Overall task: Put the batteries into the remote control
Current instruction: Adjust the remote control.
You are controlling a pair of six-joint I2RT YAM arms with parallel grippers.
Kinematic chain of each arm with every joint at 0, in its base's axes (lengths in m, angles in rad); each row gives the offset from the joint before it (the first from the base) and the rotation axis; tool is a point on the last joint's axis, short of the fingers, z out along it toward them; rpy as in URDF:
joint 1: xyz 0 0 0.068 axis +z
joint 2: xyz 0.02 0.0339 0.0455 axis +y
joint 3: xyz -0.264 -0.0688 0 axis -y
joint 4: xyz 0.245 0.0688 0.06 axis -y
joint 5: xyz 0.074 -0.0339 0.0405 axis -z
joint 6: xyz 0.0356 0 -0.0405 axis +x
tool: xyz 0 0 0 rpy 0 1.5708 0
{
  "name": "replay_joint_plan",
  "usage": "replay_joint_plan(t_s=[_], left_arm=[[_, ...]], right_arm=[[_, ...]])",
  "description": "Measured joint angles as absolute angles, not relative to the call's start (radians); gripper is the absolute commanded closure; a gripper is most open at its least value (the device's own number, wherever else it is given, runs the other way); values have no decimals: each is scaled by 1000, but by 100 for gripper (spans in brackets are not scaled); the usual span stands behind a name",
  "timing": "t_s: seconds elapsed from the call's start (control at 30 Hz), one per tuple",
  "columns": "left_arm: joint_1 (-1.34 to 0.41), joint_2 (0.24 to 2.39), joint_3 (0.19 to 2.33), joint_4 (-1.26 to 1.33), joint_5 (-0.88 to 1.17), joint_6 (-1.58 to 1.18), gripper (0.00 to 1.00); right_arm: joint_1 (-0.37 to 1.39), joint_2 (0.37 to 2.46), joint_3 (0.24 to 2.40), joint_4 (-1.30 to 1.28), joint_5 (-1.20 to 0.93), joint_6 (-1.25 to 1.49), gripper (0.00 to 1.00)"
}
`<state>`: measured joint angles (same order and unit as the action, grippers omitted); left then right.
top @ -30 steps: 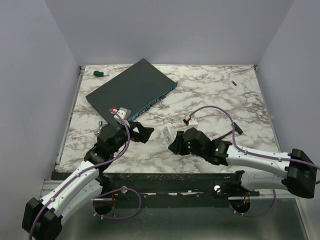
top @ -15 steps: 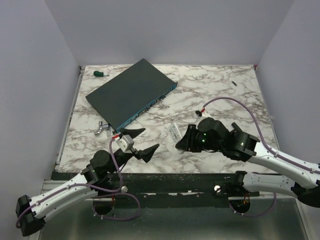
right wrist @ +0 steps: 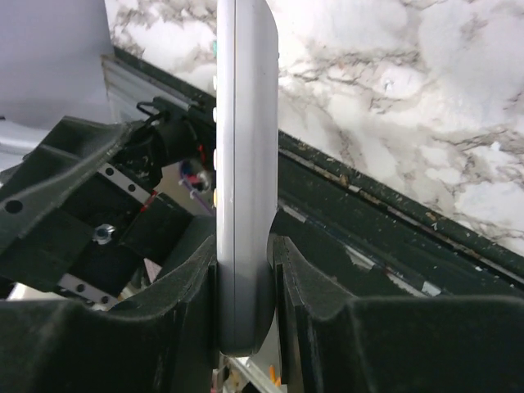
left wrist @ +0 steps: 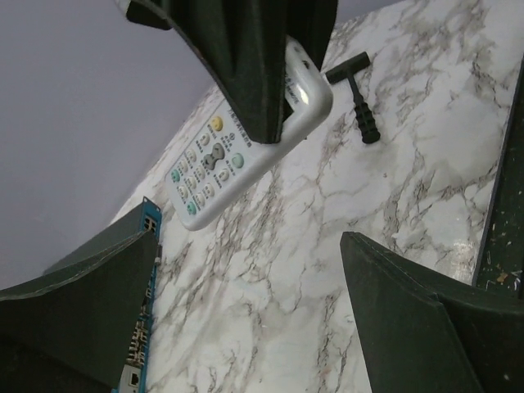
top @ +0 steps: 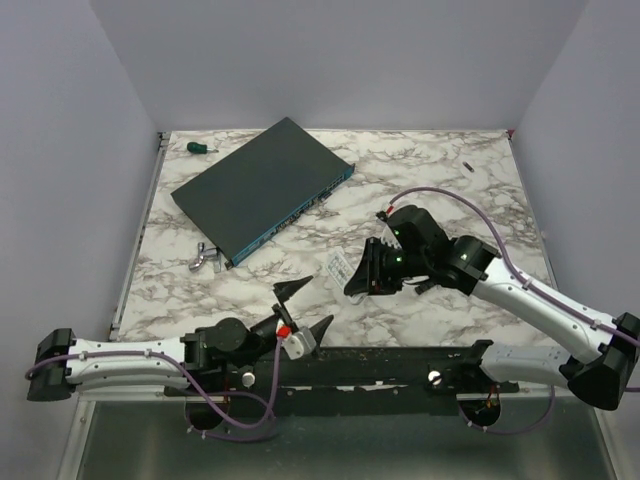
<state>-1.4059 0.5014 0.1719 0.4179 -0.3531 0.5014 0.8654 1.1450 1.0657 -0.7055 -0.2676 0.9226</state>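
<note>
There is one white remote control (top: 338, 266), one big dark box (top: 262, 185) and one black T-shaped stick (left wrist: 360, 98). There is also one little green screwdriver (top: 197, 148) and one small shiny metal bit (top: 205, 258) on the counter (top: 450, 200).

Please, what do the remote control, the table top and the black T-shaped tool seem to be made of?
Remote control: probably plastic, smooth white shell with a slight shine, coloured buttons.
Table top: marble pattern, white with grey veins; real stone or printed laminate, I cannot tell.
T-shaped tool: matte black, handle looks ribbed; perhaps plastic or rubber.
</note>
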Motion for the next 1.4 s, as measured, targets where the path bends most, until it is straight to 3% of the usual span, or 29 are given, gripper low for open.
replay_joint_plan(t_s=[0.2, 0.5, 0.77, 1.23, 1.4], left_arm=[[-1514, 607, 172, 522, -466, 685, 2], [-1554, 809, 168, 849, -596, 926, 12], [-1565, 1007, 168, 1074, -618, 1035, 40], [-1568, 1154, 204, 1221, -616, 1081, 67], [-1569, 1198, 208, 1266, -617, 1089, 97]], right_arm=[[840, 1159, 1066, -705, -399, 927, 99], [836, 1159, 1056, -689, -511, 974, 99], [836, 1157, 1033, -664, -532, 1007, 99], [835, 1156, 1012, -598, -573, 1049, 99], [825, 1147, 997, -583, -585, 1071, 99]])
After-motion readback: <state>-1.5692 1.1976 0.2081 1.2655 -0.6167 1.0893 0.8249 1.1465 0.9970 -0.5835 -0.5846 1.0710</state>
